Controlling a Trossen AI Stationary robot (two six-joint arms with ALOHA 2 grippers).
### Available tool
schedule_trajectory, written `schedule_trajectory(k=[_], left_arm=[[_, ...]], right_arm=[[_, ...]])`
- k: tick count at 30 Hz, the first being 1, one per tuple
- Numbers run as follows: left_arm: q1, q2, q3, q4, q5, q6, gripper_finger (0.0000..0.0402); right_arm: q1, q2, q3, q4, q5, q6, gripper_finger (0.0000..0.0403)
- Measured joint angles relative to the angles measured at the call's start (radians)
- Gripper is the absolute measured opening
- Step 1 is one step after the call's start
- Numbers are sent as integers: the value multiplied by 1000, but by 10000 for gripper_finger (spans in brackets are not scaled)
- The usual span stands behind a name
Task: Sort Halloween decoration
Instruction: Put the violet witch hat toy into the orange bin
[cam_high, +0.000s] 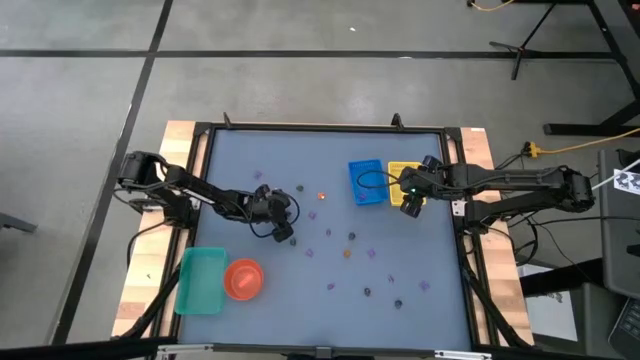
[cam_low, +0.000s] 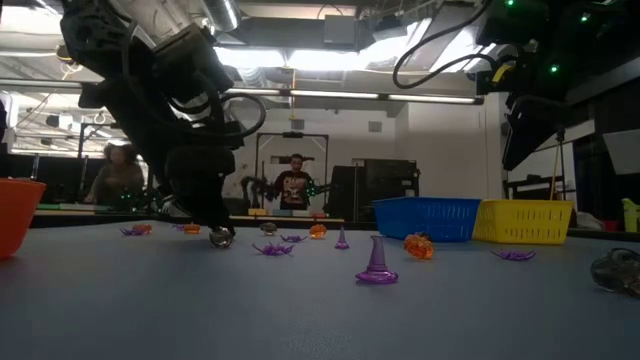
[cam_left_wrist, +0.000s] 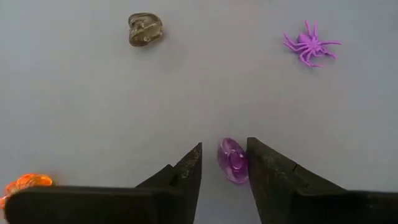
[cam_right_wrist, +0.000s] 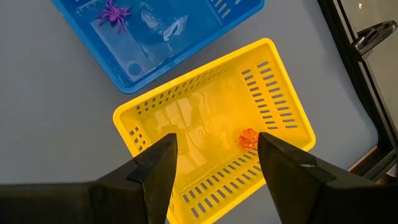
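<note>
Left pincer (cam_left_wrist: 224, 165) straddles a purple piece (cam_left_wrist: 232, 160) on the tabletop (cam_left_wrist: 186, 81), fingers narrowing (not yet clamped): centre it before squeezing.

Left arm is reaching inward, its left gripper (cam_left_wrist: 225, 163) pointing down at table level with fingers (cam_left_wrist: 186, 171) parted in a narrow gap, while the right gripper (cam_right_wrist: 214, 158) is hovering higher up with fingers partly open.
</note>
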Motion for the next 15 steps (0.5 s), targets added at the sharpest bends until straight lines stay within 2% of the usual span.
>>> schedule_trajectory(k=[15], left_arm=[[0, -1, 0, -2, 0, 0, 51]], right_arm=[[0, 0, 0, 0, 0, 0, 223]])
